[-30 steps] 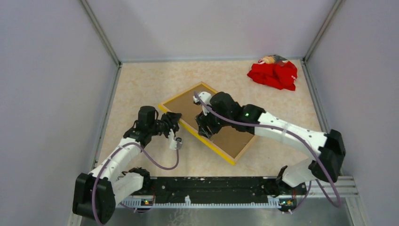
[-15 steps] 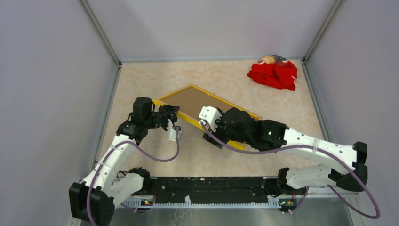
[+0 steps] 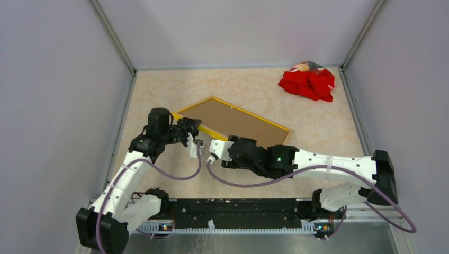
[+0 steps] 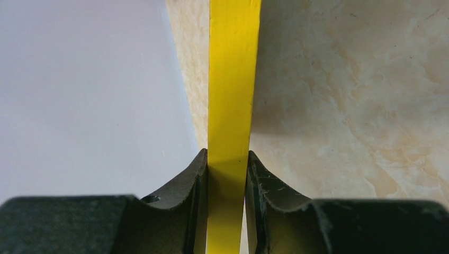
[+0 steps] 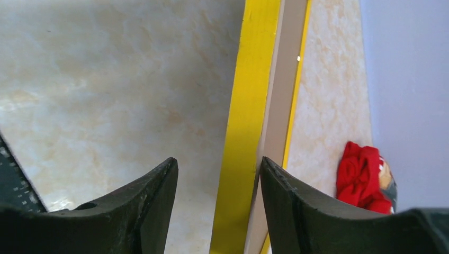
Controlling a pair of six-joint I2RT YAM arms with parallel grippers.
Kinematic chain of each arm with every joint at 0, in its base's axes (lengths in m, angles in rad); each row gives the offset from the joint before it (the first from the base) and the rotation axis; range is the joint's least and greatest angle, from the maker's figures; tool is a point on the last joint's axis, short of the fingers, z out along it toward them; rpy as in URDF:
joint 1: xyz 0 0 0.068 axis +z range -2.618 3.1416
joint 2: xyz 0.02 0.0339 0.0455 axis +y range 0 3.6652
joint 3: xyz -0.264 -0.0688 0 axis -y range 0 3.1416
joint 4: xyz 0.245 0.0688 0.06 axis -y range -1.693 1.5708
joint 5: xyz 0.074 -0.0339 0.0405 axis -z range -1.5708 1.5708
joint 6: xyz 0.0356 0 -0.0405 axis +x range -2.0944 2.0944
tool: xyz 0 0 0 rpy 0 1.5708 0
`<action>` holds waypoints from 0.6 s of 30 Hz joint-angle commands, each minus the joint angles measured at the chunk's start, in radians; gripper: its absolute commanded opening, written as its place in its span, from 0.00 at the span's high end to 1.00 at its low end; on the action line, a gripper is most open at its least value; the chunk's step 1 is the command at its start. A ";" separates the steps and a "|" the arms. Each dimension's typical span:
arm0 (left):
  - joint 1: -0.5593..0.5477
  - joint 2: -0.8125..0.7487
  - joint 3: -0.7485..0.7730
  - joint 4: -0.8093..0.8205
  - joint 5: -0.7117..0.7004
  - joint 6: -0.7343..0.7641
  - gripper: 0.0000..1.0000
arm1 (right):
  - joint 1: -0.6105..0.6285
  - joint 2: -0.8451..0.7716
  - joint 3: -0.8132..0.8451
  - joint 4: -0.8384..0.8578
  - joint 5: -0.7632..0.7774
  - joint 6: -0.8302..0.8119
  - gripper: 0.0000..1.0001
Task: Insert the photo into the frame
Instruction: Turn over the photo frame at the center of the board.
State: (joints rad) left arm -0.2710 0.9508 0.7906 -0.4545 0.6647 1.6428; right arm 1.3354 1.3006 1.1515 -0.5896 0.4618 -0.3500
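Beige bench (image 3: 254, 84) on my screens, yellow frame (image 4: 233, 79) at mid-bench with its brown back up, red cloth (image 3: 308, 83) far right, my left pincer (image 4: 227, 159) clamped on the frame's left edge, my right pincer (image 5: 218, 164) agape around its near edge

Yellow frame (image 4: 230, 95), brown backing board (image 3: 233, 120), red cloth (image 3: 308, 82), beige marbled table (image 3: 174, 87).

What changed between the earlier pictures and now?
The right gripper turned, and still sits open at the frame's yellow edge. The frame swung round, its near end moving away rightward. Same: left gripper clamped on the frame's corner, red cloth.
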 commanded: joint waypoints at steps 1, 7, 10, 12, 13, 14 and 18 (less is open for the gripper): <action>0.001 -0.043 0.061 0.081 0.116 -0.075 0.79 | 0.015 0.013 -0.026 0.091 0.166 -0.094 0.45; 0.001 -0.046 0.052 0.087 0.114 -0.069 0.79 | 0.024 0.011 -0.063 0.199 0.270 -0.167 0.49; 0.001 -0.045 0.047 0.092 0.115 -0.067 0.79 | 0.025 0.014 -0.070 0.213 0.264 -0.172 0.50; 0.001 -0.045 0.045 0.094 0.113 -0.067 0.79 | 0.025 0.022 -0.074 0.215 0.262 -0.169 0.53; 0.001 -0.047 0.045 0.095 0.114 -0.068 0.79 | 0.024 0.028 -0.076 0.215 0.261 -0.169 0.56; 0.001 -0.047 0.045 0.094 0.114 -0.069 0.79 | 0.024 0.034 -0.075 0.212 0.262 -0.166 0.58; 0.002 -0.040 0.054 0.107 0.130 -0.079 0.78 | 0.020 0.063 -0.072 0.222 0.304 -0.144 0.73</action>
State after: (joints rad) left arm -0.2710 0.9394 0.7914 -0.4522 0.6704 1.6279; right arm 1.3483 1.3334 1.0779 -0.4252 0.6991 -0.5014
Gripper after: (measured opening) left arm 0.324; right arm 0.343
